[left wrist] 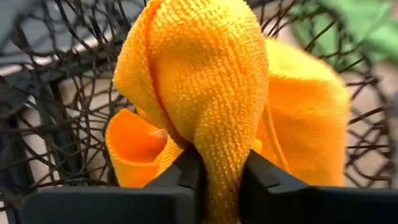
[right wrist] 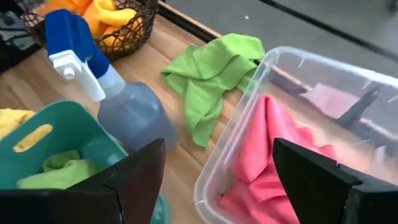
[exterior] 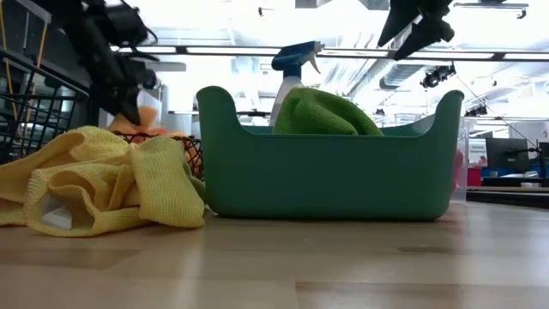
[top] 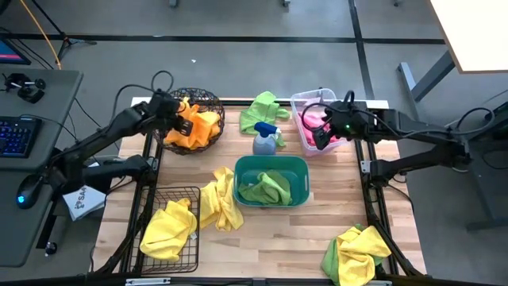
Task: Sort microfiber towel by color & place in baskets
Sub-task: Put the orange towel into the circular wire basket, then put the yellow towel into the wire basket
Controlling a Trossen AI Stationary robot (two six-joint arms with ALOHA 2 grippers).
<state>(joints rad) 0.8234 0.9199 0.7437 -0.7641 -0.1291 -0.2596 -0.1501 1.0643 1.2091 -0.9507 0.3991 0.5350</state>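
Observation:
My left gripper (top: 184,121) is over the round dark wire basket (top: 208,102), shut on an orange towel (left wrist: 211,106); more orange cloth (top: 200,131) lies in the basket. My right gripper (top: 321,135) hangs open above the clear plastic bin (right wrist: 273,68), which holds pink towels (right wrist: 273,162). The teal tub (top: 270,164) contains lime green towels (top: 268,187). Yellow towels fill the black rectangular basket (top: 170,230) and spill beside it (top: 218,202). A lime green towel (top: 262,111) lies at the far edge; a green and yellow heap (top: 355,254) sits near right. My left gripper pinches a bunched fold of the orange towel (left wrist: 219,168) between its two fingers. The cloth bulges out beyond the fingertips (left wrist: 186,169), over the round wire basket; whether it rests on the cloth in the basket, I cannot tell.
A grey spray bottle with blue top (top: 266,138) stands between the round basket and the clear bin, just behind the teal tub. Bare wood lies at the table's near middle (top: 274,246).

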